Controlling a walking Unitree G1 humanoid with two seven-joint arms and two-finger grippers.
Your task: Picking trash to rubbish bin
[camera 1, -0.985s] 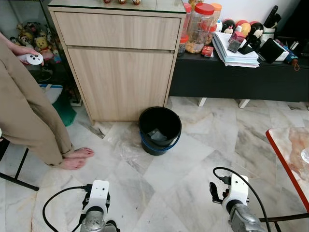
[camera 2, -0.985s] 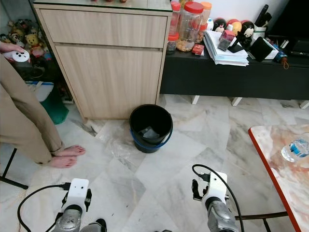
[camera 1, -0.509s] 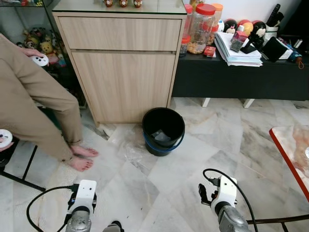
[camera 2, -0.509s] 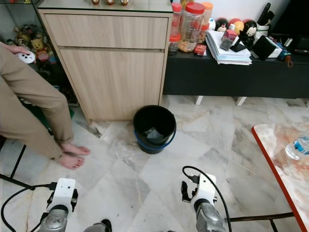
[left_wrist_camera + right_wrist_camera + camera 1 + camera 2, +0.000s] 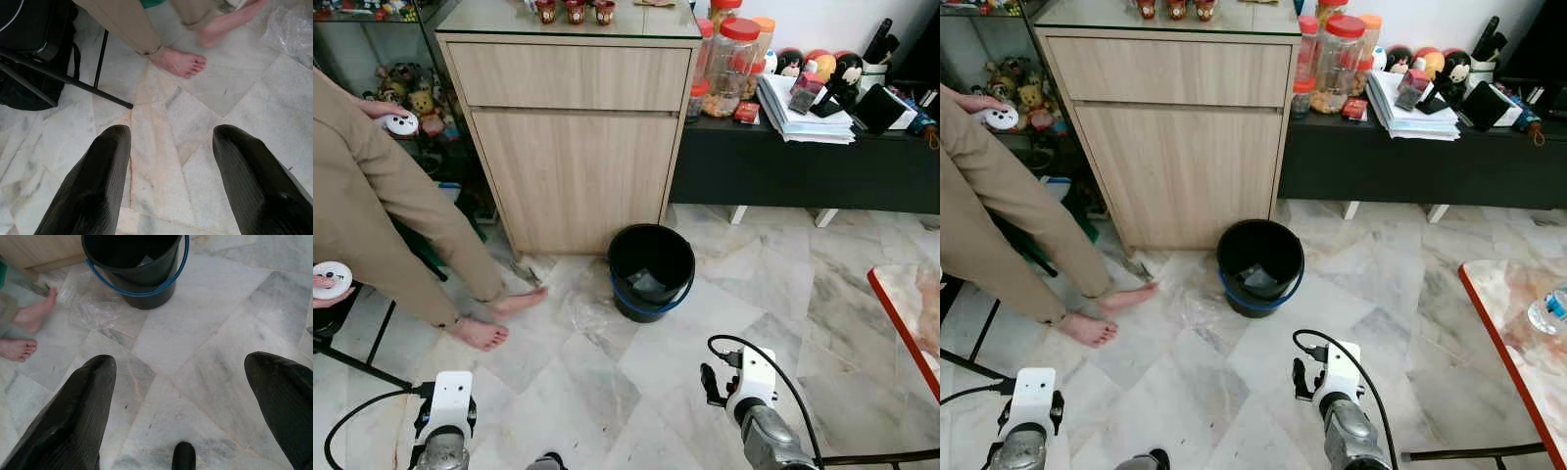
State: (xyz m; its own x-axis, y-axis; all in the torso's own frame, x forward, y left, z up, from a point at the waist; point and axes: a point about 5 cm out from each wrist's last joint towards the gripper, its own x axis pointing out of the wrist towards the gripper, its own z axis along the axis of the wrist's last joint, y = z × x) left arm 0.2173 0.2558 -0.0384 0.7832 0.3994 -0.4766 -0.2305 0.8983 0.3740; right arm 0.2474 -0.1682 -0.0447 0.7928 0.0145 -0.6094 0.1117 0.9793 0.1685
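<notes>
Upright black bin — perhaps clear plastic beside.

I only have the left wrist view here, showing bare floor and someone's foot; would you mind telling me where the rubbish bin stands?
Observer: The black bin stands on the marble floor just in front of the wooden cabinet, ahead of the robot and slightly to its right.
Operator: Thank you. Is there any trash lying loose near it?
Observer: Yes, a crumpled clear plastic sheet lies on the floor against the bin, on the side towards the person's feet.
Operator: And is the right gripper holding anything?
Observer: No, the right gripper is open and empty, above the floor short of the bin.
</notes>
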